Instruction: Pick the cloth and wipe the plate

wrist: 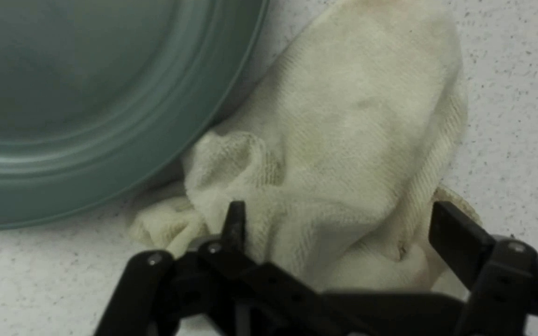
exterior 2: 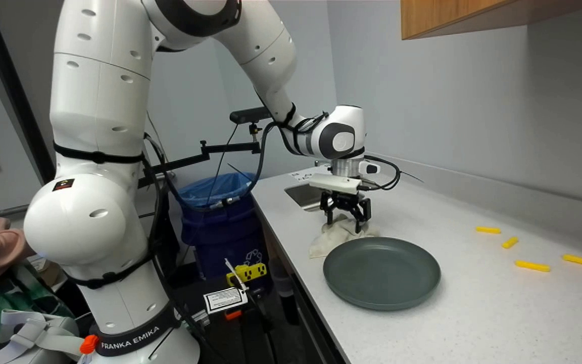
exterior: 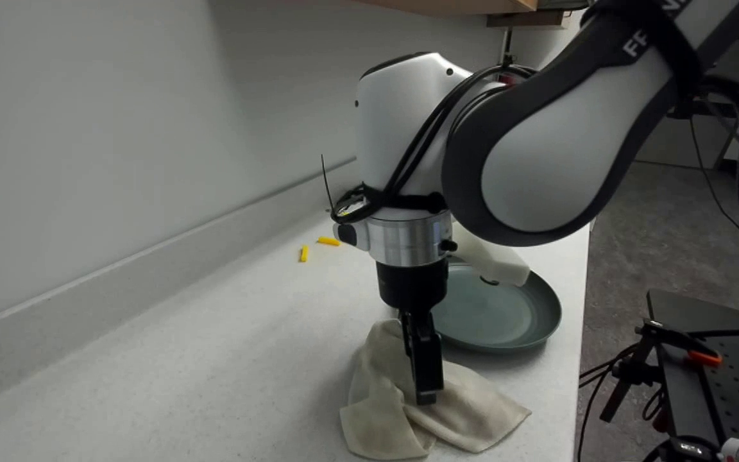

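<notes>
"FRANKA EMIKA" stands in white capitals on the dark band (exterior 2: 134,339) at the foot of the arm (exterior 2: 100,108); a white label (exterior 2: 225,300) beside the yellow power strip (exterior 2: 248,273) carries print too small to read. The dark blue bin (exterior 2: 228,237) bears a recycling mark and wears a blue plastic liner (exterior 2: 215,188) (what it contains is hidden). On the pale, speckled counter (exterior 2: 473,323) sits a round grey-green plate (exterior 2: 382,273), smooth, with a raised, ringed edge, and just beside it lies the cream cloth (wrist: 357,116), ribbed in weave, rumpled into soft folds. The hand (exterior 2: 344,226) points down over the cloth, its fingers (wrist: 458,242) spread wide with bunched folds between them; whether they touch it I cannot tell. Four short yellow sticks (exterior 2: 532,266) lie on the counter near the wall (exterior 2: 447,101), well apart from the cloth.
</notes>
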Controlling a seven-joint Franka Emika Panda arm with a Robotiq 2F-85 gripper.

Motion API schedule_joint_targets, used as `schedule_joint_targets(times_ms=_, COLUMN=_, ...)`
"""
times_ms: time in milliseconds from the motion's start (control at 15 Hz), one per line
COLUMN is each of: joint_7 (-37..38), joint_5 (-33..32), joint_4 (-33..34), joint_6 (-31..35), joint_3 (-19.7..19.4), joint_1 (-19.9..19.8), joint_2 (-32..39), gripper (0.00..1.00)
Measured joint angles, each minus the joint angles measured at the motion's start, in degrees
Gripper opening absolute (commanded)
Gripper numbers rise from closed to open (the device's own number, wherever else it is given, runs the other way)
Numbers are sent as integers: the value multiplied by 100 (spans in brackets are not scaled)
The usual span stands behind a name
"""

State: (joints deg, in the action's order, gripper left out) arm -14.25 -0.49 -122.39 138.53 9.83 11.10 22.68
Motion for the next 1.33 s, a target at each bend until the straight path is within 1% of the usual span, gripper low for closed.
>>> schedule_joint_targets(times_ms=133, joint_7=76, joint_5=-147, joint_4=3, joint_6=117, joint_3=2, joint_1=23, joint_2=52, gripper=100)
schedule_joint_targets(times_ms=467, joint_7=96, joint_5=-173, joint_4=15, joint_6=128, joint_3=2, joint_1=27, joint_2=60, gripper=100)
schedule_joint_targets(times_ms=533, joint_7=96, joint_5=-173, joint_4=13, joint_6=127, joint_3=2, joint_1=23, joint_2=59, gripper=93)
schedule_joint_targets(times_ms=600, joint_7=96, joint_5=-173, joint_4=8, joint_6=127, joint_3=2, joint_1=18, joint_2=60, gripper=74)
schedule_joint_targets(times_ms=667, joint_7=96, joint_5=-173, joint_4=5, joint_6=127, joint_3=1, joint_1=10, joint_2=60, gripper=68)
schedule_joint_targets(times_ms=733, joint_7=96, joint_5=-173, joint_4=5, joint_6=127, joint_3=2, joint_1=4, joint_2=60, gripper=58)
schedule_joint_targets(times_ms=867, joint_7=99, joint_5=-150, joint_4=5, joint_6=127, joint_3=2, joint_1=-14, joint_2=62, gripper=42)
schedule_joint_targets(times_ms=1000, joint_7=95, joint_5=-25, joint_4=10, joint_6=128, joint_3=25, joint_1=-61, joint_2=83, gripper=28)
schedule_joint_targets(times_ms=1200, joint_7=84, joint_5=198, joint_4=54, joint_6=131, joint_3=90, joint_1=-147, joint_2=153, gripper=5)
schedule_joint_targets(times_ms=1267, joint_7=73, joint_5=276, joint_4=79, joint_6=131, joint_3=122, joint_1=-179, joint_2=185, gripper=0)
schedule_joint_targets(times_ms=1333, joint_7=63, joint_5=349, joint_4=110, joint_6=131, joint_3=154, joint_1=-207, joint_2=217, gripper=0)
